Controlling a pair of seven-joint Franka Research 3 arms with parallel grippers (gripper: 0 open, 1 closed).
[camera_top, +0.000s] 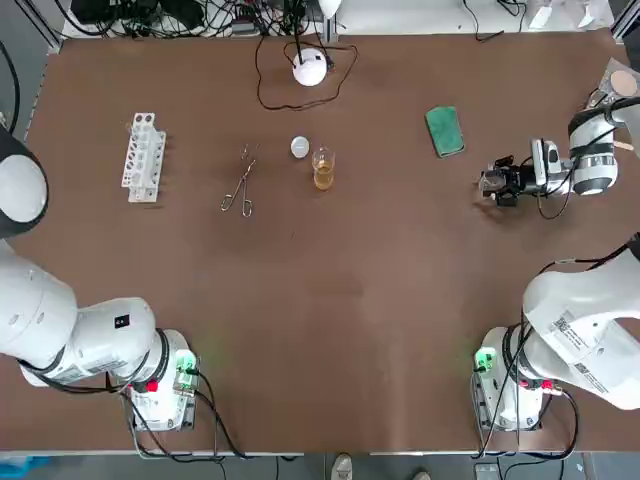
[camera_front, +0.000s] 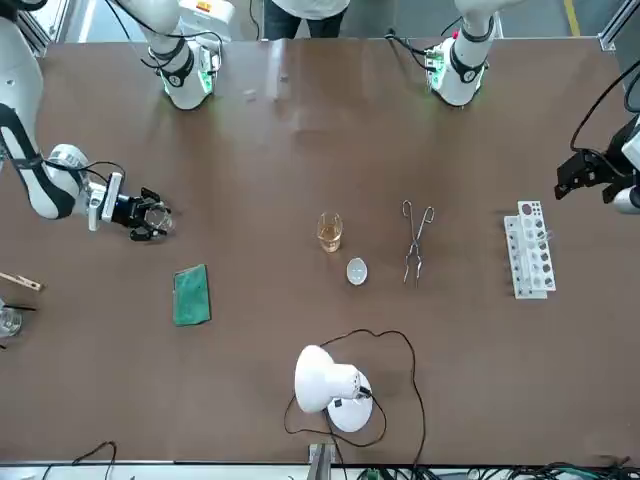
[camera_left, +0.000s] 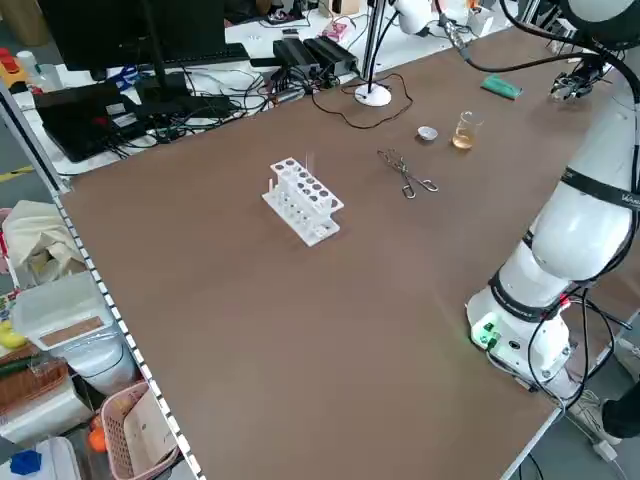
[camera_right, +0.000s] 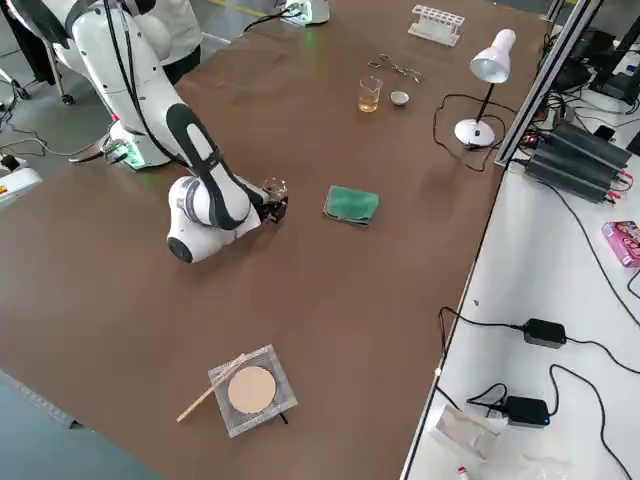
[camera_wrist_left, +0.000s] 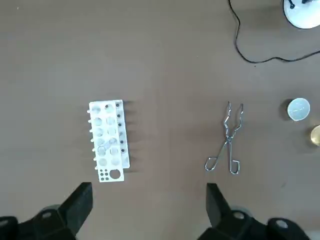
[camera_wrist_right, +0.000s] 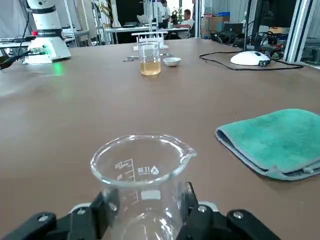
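1. The right gripper (camera_top: 492, 183) is low over the right side of the table, pointing left. Its jaws are closed narrowly around the lower body of an empty glass beaker (camera_wrist_right: 142, 170), which stands upright. I cannot tell whether the beaker's base touches the tabletop.
2. A folded green cloth (camera_top: 444, 131) lies near that beaker, a little farther and to the left, and apart from it.
3. Well to the left, about mid-table, stands a second beaker with amber liquid (camera_top: 323, 170). A small white dish (camera_top: 300, 147) sits just beside it on its far left.
4. Metal tongs (camera_top: 240, 185) lie flat, left of the amber beaker.
5. The left gripper (camera_wrist_left: 148, 197) hangs high over the left side with its jaws spread wide and holding nothing. The white test-tube rack (camera_wrist_left: 108, 141) is below it.
6. A white desk lamp (camera_top: 310, 67) stands at the far edge, its black cord looping on the table.
7. A clear square tray with a tan disc (camera_right: 250, 390) sits by the far right edge, with a wooden stick (camera_right: 208, 400) against it.
8. Count: two beakers, one cloth, one dish, one pair of tongs, one rack, one lamp, one tray and one stick.
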